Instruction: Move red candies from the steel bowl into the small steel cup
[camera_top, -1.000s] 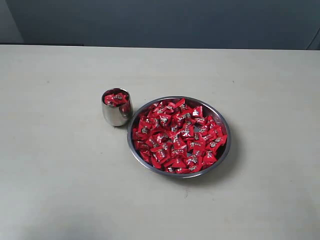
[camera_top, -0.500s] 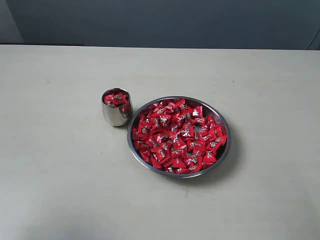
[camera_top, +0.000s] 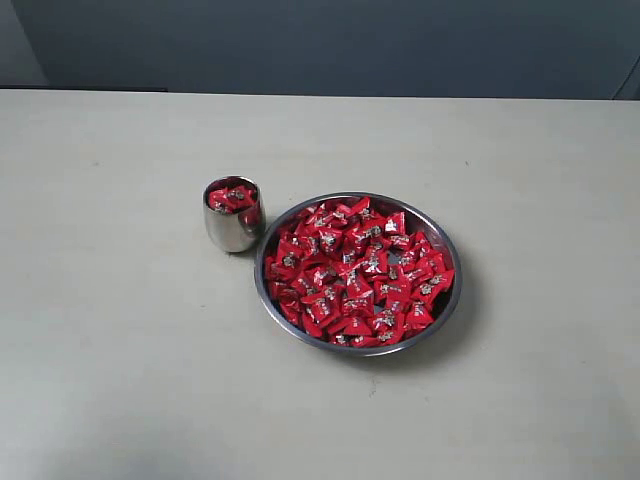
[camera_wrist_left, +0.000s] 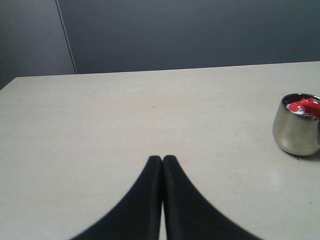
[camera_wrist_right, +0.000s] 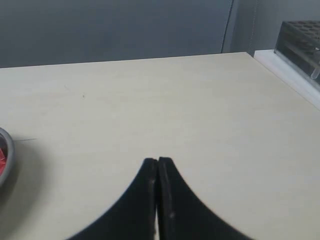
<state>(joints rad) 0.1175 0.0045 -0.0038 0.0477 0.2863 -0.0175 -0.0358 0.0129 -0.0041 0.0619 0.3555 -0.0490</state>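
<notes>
The wide steel bowl (camera_top: 444, 246) sits near the table's middle, heaped with red candies (camera_top: 355, 272). Just left of it and touching its rim stands the small steel cup (camera_top: 231, 228), with a few red candies (camera_top: 231, 197) inside. Neither arm shows in the exterior view. In the left wrist view my left gripper (camera_wrist_left: 162, 159) is shut and empty over bare table, the cup (camera_wrist_left: 295, 131) off to one side. My right gripper (camera_wrist_right: 157, 161) is likewise shut on nothing, with only the bowl's rim (camera_wrist_right: 10, 150) at the frame edge.
The beige table (camera_top: 120, 330) ends at a dark wall behind. In the right wrist view a dark rack (camera_wrist_right: 301, 42) stands beyond the table's edge on a white ledge.
</notes>
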